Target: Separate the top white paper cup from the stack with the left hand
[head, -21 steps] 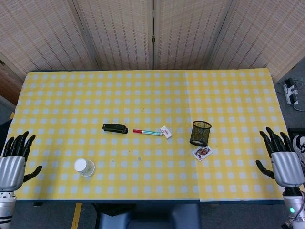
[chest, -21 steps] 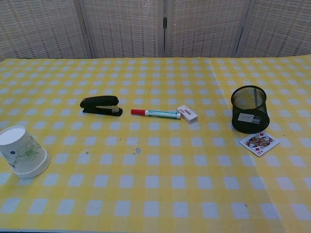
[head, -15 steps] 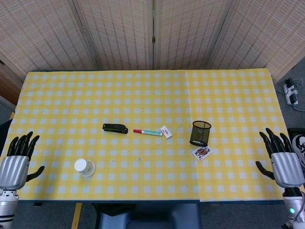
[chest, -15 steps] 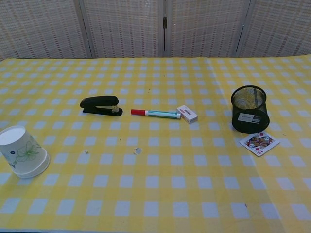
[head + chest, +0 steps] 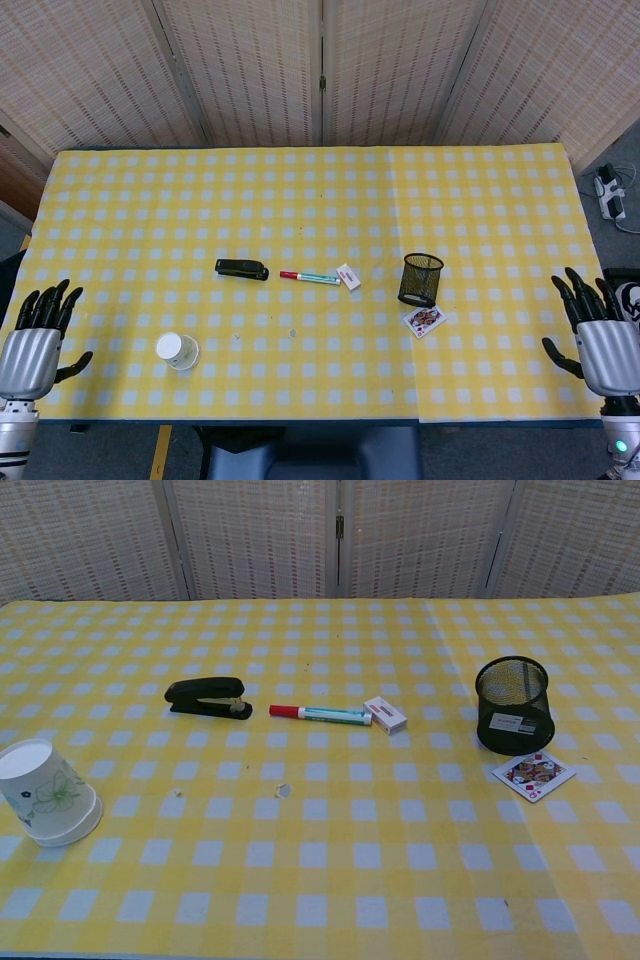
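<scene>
A white paper cup stack (image 5: pixel 179 351) with a green flower print stands upside down near the table's front left; in the chest view the cup stack (image 5: pixel 47 792) is at the left edge. My left hand (image 5: pixel 35 340) hovers off the table's left front corner, well left of the cups, fingers spread and empty. My right hand (image 5: pixel 597 338) is off the right front edge, fingers apart, holding nothing. Neither hand shows in the chest view.
On the yellow checked tablecloth (image 5: pixel 300 200) lie a black stapler (image 5: pixel 242 268), a red-capped marker (image 5: pixel 309 277), a small white eraser box (image 5: pixel 348 276), a black mesh pen cup (image 5: pixel 420 279) and a playing card (image 5: pixel 424 320).
Both hands have barely moved. The cups and other objects have not moved.
</scene>
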